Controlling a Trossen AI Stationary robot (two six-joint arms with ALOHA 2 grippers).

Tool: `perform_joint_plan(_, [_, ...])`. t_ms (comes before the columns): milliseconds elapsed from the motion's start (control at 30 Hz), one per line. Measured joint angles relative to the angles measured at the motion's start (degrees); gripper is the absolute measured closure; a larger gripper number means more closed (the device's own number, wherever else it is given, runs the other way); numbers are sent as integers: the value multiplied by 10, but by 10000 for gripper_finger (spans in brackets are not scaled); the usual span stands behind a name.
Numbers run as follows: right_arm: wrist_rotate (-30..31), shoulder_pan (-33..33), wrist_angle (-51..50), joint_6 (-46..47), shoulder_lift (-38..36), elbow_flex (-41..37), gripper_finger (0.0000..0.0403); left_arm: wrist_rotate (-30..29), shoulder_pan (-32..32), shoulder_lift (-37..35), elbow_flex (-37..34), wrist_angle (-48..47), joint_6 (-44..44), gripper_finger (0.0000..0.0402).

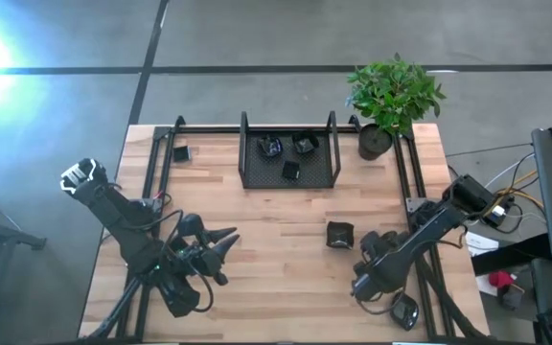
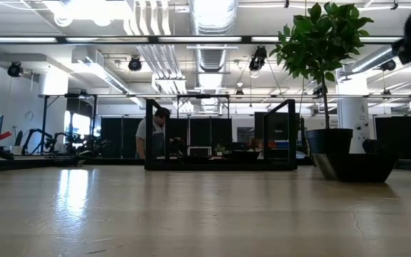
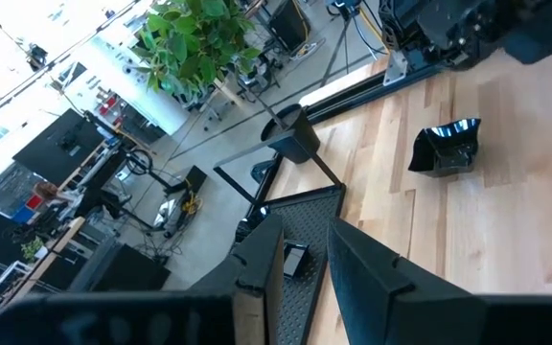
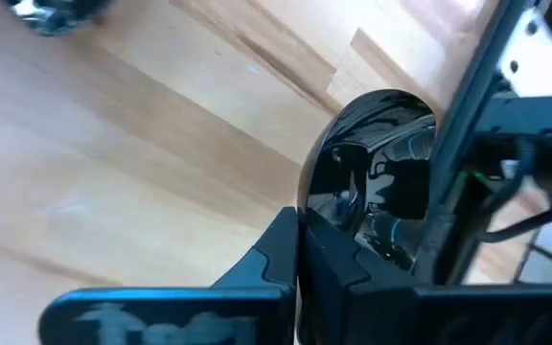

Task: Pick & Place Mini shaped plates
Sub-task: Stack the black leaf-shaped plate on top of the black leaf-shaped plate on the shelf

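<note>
Several small glossy black plates show in the high view. Three lie in the mesh tray (image 1: 288, 153). One sits near the table's far left (image 1: 181, 153), a crumpled-looking square one sits right of centre (image 1: 340, 234) (image 3: 446, 147), and a round one is at the near right corner (image 1: 405, 311) (image 4: 372, 187). My right gripper (image 1: 370, 284) (image 4: 297, 244) is shut and points at that round plate, its tips at the plate's rim. My left gripper (image 1: 226, 240) (image 3: 303, 254) is open and empty over the table's near left, pointing right. My right gripper's shut fingertips (image 4: 281, 240) hold the round plate by its rim (image 4: 312, 196), low over the table's near right corner. The plate is up off the table beside the frame rail.
A potted plant (image 1: 377, 139) (image 2: 330, 143) stands right of the tray at the far edge. Black frame rails run along the right side (image 1: 420, 278) (image 4: 468, 125) and the left side (image 1: 151, 163). Bare wood lies in the table's middle. A person (image 2: 152, 132) stands in the room beyond.
</note>
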Motion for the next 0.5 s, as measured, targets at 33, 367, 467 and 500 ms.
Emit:
perform_joint_plan(33, [2,2,-11,-5,0,11,395,0,0,0,0,0,-1,319])
perform_joint_plan(367, [46,29,-32,-63,0,110,395,0,0,0,0,0,-3,319])
perform_joint_plan(467, [78,35,-32,-98,0,138,395,2,0,0,0,0,-11,319])
perform_joint_plan(500, [96,36,-32,-113,2,147,395,4,0,0,0,0,-16,319])
